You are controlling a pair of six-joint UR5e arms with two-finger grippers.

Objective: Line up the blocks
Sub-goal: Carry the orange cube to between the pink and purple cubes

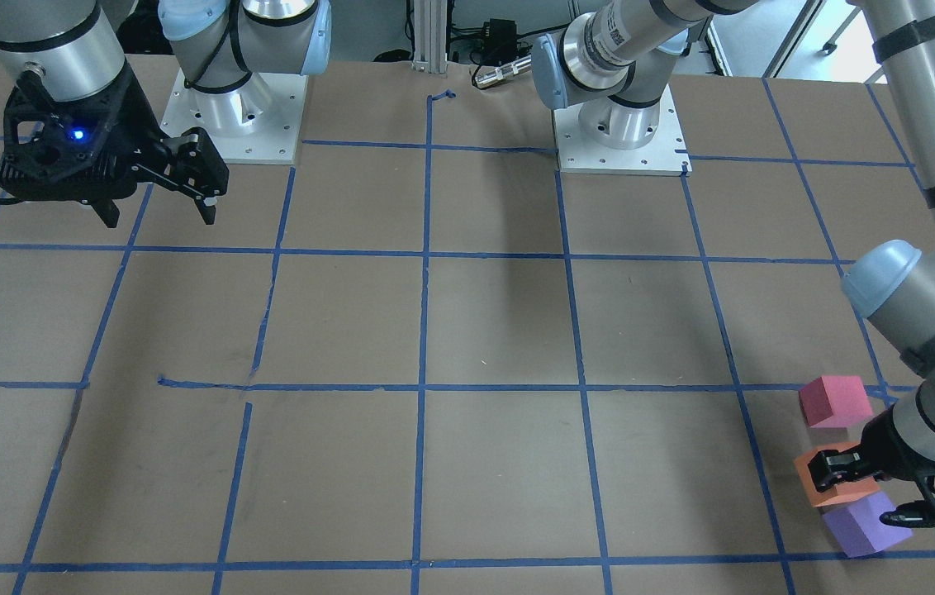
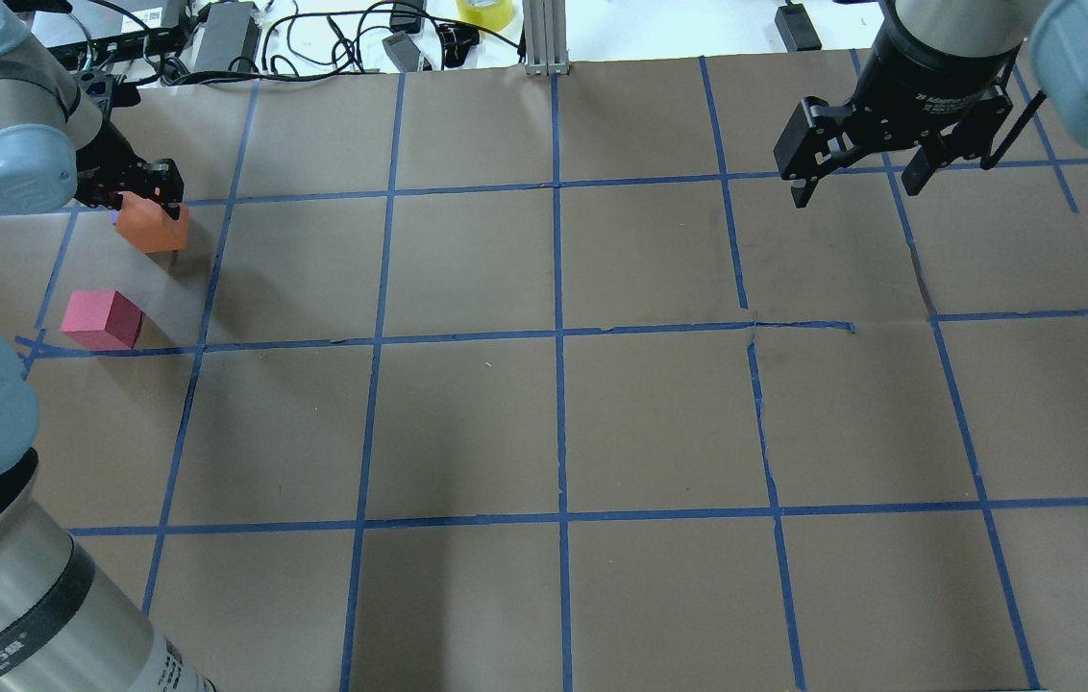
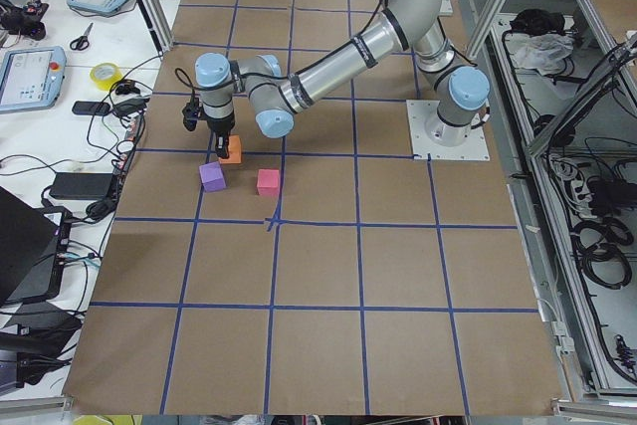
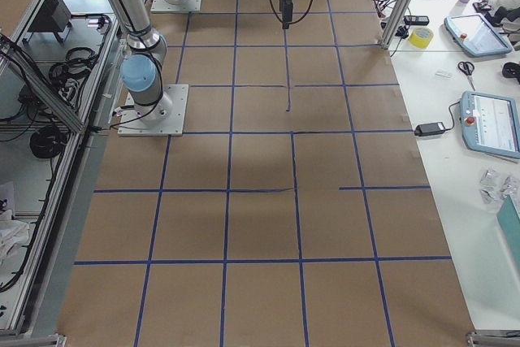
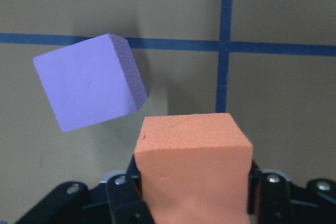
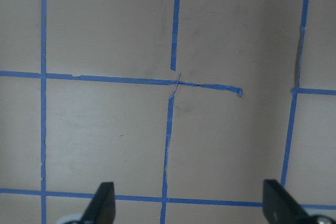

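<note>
Orange block [image 5: 191, 145] held, left end effector [image 5: 192, 187] | purple block [image 5: 89, 87] beside | right end effector [image 2: 856, 189] wide

A table covered in brown paper [image 1: 500, 479], gridded with blue tape lines [image 1: 423, 330], carries a pinkish-red matte foam cube [image 1: 835, 401] and, near it, a purple matte foam cube [image 1: 864, 525] turned askew to the grid. Two pale square metal base plates [image 1: 273, 136] sit along the robot's edge.

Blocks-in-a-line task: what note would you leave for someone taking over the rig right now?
Left gripper: shut on the orange block, close to the purple block and pinkish-red block at the robot's left end of the table.
Right gripper: open, empty, far from them.
Done: orange gripped; no finished line.
Left: set orange in line with the other two; purple sits skewed to the tape grid.
</note>
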